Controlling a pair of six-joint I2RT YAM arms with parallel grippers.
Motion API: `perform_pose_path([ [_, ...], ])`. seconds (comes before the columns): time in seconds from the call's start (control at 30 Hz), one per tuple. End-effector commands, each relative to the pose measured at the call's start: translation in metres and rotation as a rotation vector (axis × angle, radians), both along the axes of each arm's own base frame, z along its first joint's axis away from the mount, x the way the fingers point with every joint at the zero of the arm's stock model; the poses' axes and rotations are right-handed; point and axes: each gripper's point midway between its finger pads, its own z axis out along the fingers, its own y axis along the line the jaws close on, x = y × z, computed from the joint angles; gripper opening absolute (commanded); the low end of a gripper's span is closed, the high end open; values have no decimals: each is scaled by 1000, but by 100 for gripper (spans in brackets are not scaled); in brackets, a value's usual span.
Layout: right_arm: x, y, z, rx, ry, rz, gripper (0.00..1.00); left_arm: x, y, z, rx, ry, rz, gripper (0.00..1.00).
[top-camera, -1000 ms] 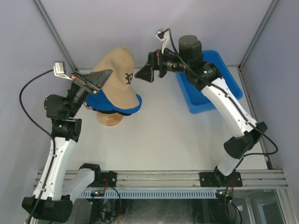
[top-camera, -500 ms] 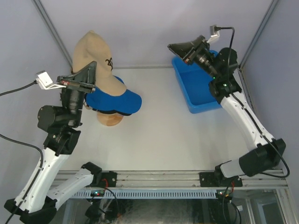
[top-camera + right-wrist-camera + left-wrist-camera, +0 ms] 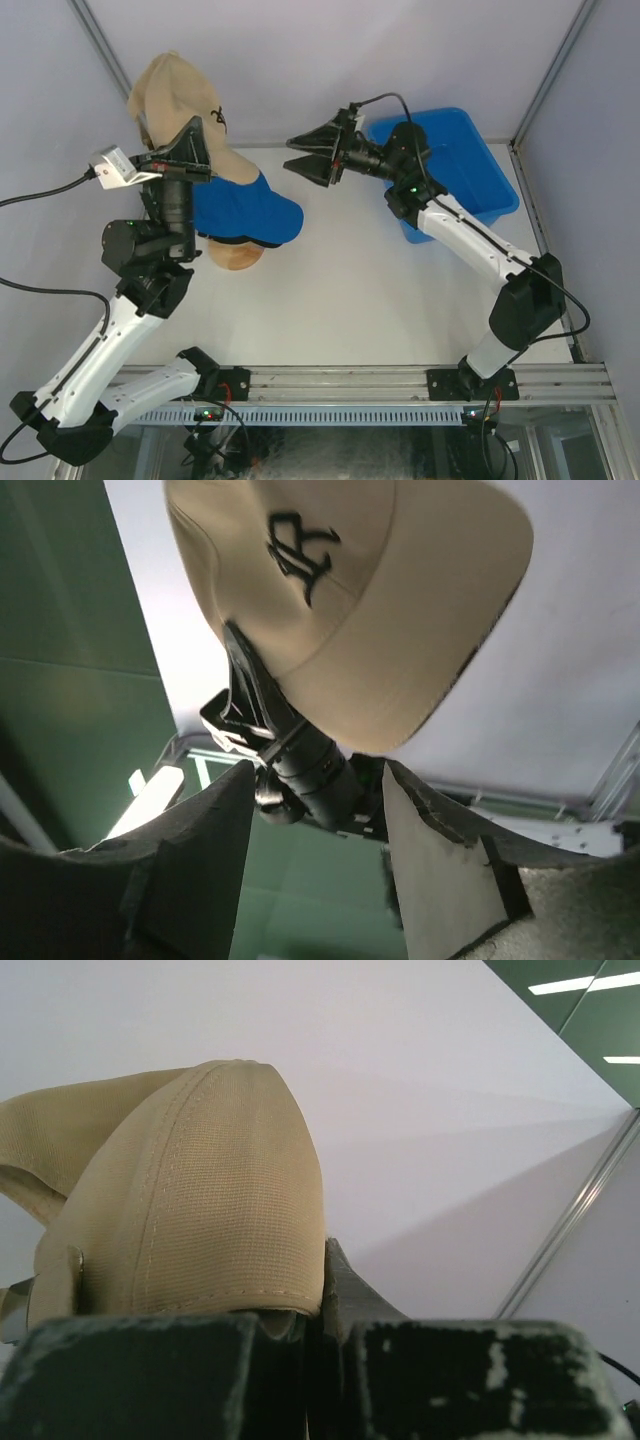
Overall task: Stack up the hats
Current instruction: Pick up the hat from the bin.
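While pinched at the lower crown edge in the left gripper (image 3: 195,150), jaws shut tight on a fold of cloth: tan cap (image 3: 165,90), raised high at the far-left corner, close to the back wall (image 3: 350,60) and clear of the stack. Below and to its right, blue cap (image 3: 250,205), seated on the round wooden head form (image 3: 235,258), brim pointing right across the table (image 3: 360,300). Right gripper (image 3: 300,158) half open and empty, hovering between tan cap and blue bin (image 3: 480,165), fingers aimed at the raised cap, black monogram (image 3: 300,555) facing its lens.

Handling, as judged: light, soft woven cloth, crown collapsing readily under a pinch and draping from a single hold; brim stiffer and curved, likely to keep its shape. Not fragile; matte fabric, little risk of slipping from closed pads. Best holds: brim edge for steering, or crown rim opposite the left grip, to spread the opening before lowering over the blue cap. Avoid squeezing the crown flat, for fear of poor seating on the stack.

Room: bare table in front of and to the right of the head form; free air above the blue cap for a straight descent. Limits: back wall and slanted corner post (image 3: 115,70) just behind the tan cap, bin wall near the right arm, both grippers near each other over the head form. Keep approach paths apart.
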Motion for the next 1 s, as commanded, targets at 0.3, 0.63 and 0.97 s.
perform_pose_path([
  [0.3,-44,40,22,95,124,268,55,-27,9,58,-30,-208,1,0],
  [0.63,-34,59,27,101,167,315,50,-39,-8,64,55,-257,-83,0],
  [0.97,-31,71,28,154,197,343,10,-47,-12,54,64,-258,-129,0],
])
